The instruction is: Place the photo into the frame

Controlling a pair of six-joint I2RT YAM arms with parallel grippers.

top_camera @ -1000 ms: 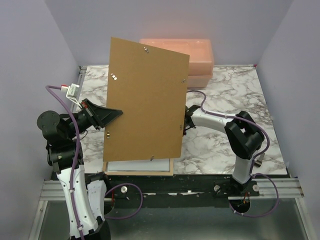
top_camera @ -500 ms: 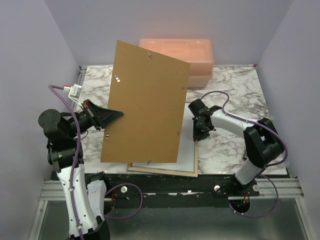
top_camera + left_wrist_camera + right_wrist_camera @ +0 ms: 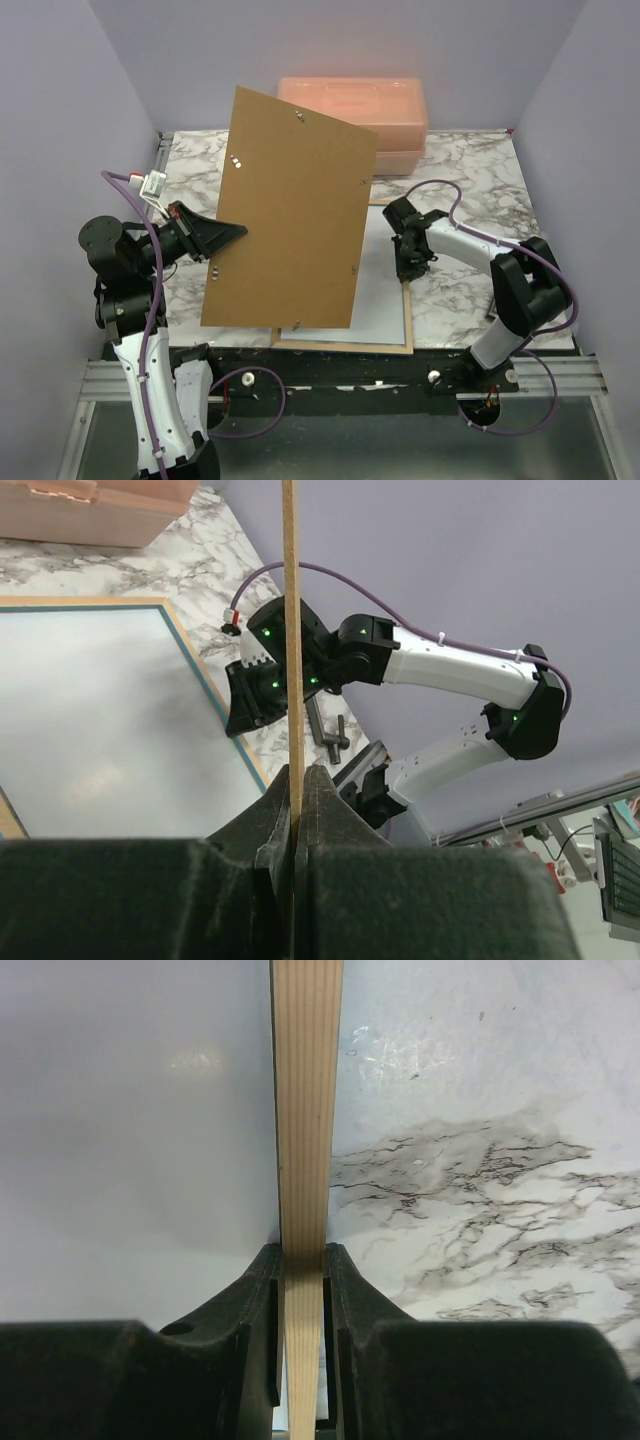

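My left gripper is shut on the left edge of the stiff brown backing board and holds it tilted up above the table. In the left wrist view the board shows edge-on between the shut jaws of the left gripper. The frame lies flat at the table's near edge, partly under the board. My right gripper is shut on its right rim, a light wood strip between the jaws. A plain white sheet fills the frame, likely the photo's back. No printed side shows.
A salmon plastic box stands at the back of the marble table. Pale walls close in the left, right and back. The frame's near rim lies along the table's front edge.
My right gripper has pulled the frame to the right, out from under the board, so more of the white sheet shows. The left gripper and board have barely moved.
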